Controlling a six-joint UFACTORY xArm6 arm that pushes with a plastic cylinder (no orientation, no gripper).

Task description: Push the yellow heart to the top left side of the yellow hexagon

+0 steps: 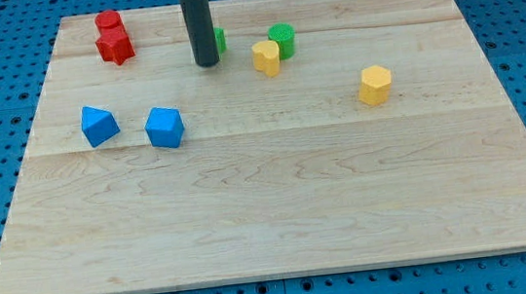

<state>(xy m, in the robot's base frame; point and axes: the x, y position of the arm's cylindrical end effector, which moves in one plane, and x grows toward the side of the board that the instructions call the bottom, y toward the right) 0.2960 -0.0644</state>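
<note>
Rod down near the board's (285, 262) top edge with my tip (206, 65) just left of a half-hidden green block (220, 41), the yellow heart (266, 58) to its right, the yellow hexagon (374, 85) farther right and lower; no pincer fitted.

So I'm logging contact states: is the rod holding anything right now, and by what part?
Nothing is held. My tip has no grasp; it stands just left of a green block it partly hides, well left of the yellow heart.
</note>
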